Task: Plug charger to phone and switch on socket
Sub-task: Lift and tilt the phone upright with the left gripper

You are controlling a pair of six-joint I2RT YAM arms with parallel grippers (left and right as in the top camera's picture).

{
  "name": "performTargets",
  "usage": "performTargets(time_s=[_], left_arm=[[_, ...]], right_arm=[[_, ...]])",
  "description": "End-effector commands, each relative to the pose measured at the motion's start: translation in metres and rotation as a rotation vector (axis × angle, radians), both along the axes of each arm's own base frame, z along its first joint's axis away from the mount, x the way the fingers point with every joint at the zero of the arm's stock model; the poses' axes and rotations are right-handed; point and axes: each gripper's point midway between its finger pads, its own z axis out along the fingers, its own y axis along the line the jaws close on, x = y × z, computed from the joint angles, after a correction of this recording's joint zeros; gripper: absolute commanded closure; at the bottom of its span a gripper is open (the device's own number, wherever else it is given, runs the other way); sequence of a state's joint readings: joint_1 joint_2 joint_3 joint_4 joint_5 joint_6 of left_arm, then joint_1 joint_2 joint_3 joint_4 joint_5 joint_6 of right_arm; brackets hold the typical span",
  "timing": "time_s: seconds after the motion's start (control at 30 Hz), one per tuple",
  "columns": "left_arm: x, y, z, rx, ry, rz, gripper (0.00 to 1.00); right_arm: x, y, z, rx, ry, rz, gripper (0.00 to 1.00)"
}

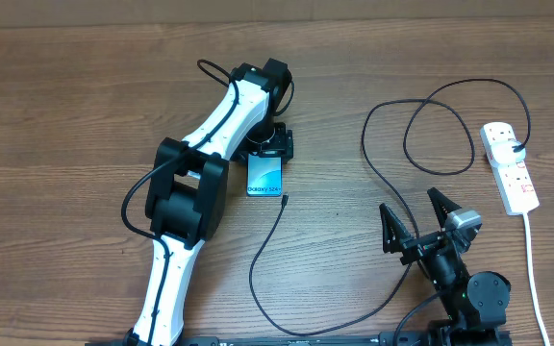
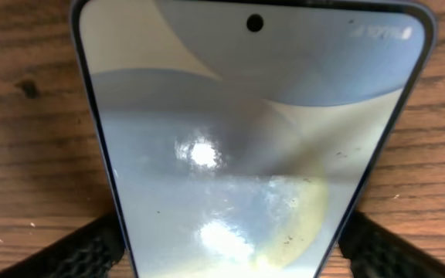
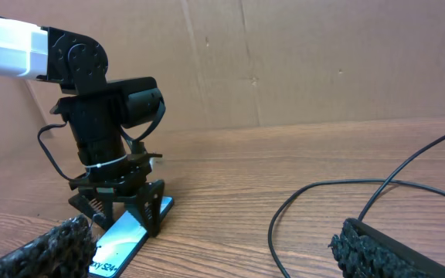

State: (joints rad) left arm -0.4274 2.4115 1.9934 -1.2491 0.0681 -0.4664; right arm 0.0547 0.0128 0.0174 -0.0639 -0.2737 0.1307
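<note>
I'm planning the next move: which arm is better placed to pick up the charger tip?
Left. The right gripper is open and free, but farther from the charger tip; the left gripper is straddling the phone.

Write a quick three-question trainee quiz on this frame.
1. True or false: the black cable's tip is plugged into the phone.
2. Which pincer straddles the phone? A) left pincer B) right pincer C) neither
3. Fill in: in the overhead view, the power strip sits far to the ___.
Key: 1 false, the tip lies loose by the phone's corner; 2 A; 3 right.
</note>
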Motion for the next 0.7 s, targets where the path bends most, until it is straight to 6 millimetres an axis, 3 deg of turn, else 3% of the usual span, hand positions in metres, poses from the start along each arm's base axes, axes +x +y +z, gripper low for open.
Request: performTargets(time_s=[0.0, 0.67], left_arm=[[-0.0171, -0.0013, -0.0239, 0.017, 0.072, 0.011, 0.02], [-0.0167, 0.0025, -0.0241, 0.037, 0.067, -0.005, 0.00]], right_arm=[[-0.0003, 0.0010, -0.0012, 0.003, -0.005, 0.004, 0.00], [-0.0003, 0.0010, -0.0012, 0.003, -0.005, 0.004, 0.00]])
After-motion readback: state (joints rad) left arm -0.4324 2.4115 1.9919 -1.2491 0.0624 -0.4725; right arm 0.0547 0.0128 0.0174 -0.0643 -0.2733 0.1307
